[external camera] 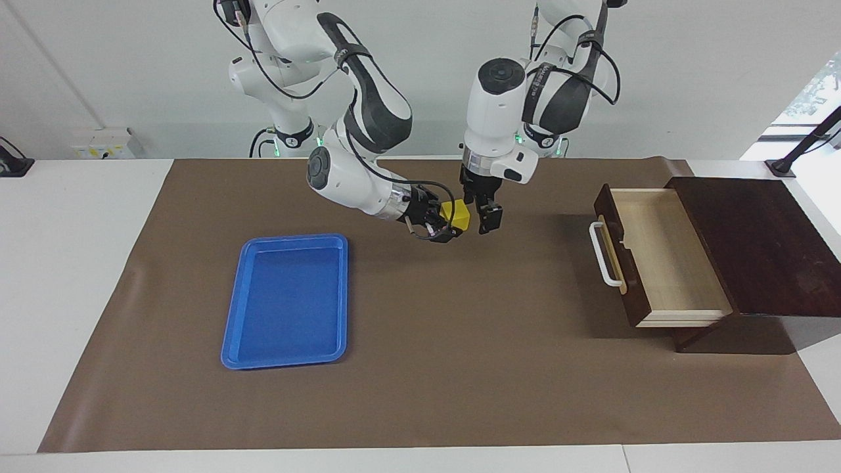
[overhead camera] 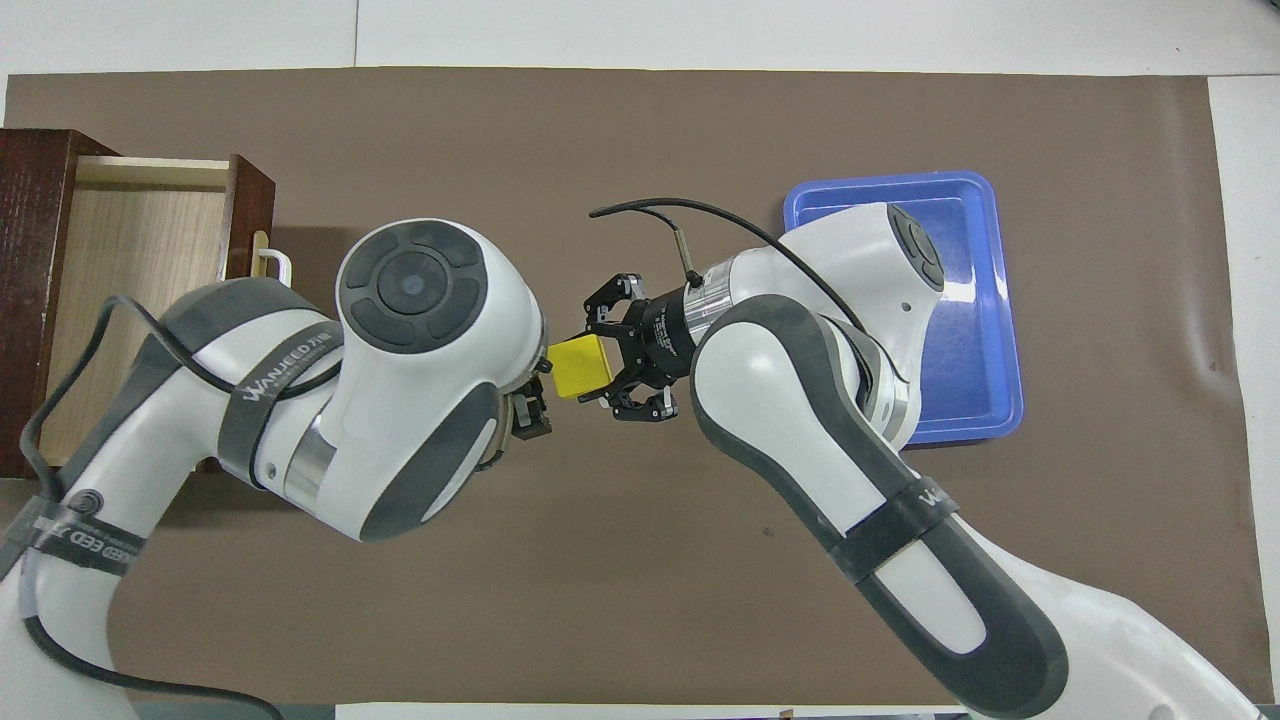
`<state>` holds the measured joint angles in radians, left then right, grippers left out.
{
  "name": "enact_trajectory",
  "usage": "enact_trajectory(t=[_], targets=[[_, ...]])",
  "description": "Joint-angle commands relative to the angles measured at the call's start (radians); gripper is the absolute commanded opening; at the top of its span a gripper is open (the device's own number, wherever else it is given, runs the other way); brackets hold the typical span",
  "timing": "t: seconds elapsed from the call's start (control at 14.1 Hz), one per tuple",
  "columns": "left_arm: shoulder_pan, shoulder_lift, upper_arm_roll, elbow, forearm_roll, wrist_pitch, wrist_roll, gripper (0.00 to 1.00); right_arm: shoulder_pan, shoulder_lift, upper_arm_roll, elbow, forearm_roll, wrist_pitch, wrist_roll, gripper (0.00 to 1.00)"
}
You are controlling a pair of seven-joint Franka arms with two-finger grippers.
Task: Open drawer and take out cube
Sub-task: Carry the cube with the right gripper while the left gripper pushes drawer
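Note:
The small yellow cube hangs in the air over the middle of the brown mat, with my right gripper shut on it from the side. My left gripper points down just beside the cube, toward the drawer's end, open and clear of the cube. In the overhead view only a bit of the left gripper shows under its wrist. The dark brown drawer stands pulled open at the left arm's end, its pale wood inside bare, its white bar handle facing the table's middle.
A shallow blue tray lies on the mat toward the right arm's end, with nothing in it. The drawer's dark cabinet sits at the table's edge. The brown mat covers most of the table.

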<state>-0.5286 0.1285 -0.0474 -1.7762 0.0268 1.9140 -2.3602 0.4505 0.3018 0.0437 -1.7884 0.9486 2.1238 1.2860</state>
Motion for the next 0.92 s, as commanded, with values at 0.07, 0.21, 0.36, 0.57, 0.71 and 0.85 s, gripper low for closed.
enact_trajectory(t=[0.07,0.21,0.36,0.57,0.71,0.85], targets=[[0.152,-0.029,-0.002,-0.119,0.010,0.072,0.220,1.00,-0.028,0.013,0.004,0.029,0.029,-0.005,-0.022,0.00],[0.243,-0.044,-0.002,-0.167,0.010,0.120,0.364,1.00,-0.079,0.016,0.001,0.034,0.027,-0.007,-0.013,0.00],[0.326,-0.041,-0.002,-0.173,0.012,0.149,0.515,1.00,-0.148,0.026,-0.007,0.049,0.024,-0.007,-0.001,0.00],[0.458,-0.040,-0.002,-0.180,0.013,0.158,0.733,1.00,-0.280,0.046,-0.008,0.066,-0.017,-0.057,0.001,0.00],[0.521,-0.038,-0.002,-0.178,0.013,0.158,0.826,1.00,-0.332,0.062,-0.008,0.069,-0.109,-0.081,-0.004,0.00],[0.553,-0.035,0.000,-0.169,0.036,0.155,0.880,1.00,-0.381,0.077,-0.010,0.067,-0.139,-0.079,-0.008,0.00]])
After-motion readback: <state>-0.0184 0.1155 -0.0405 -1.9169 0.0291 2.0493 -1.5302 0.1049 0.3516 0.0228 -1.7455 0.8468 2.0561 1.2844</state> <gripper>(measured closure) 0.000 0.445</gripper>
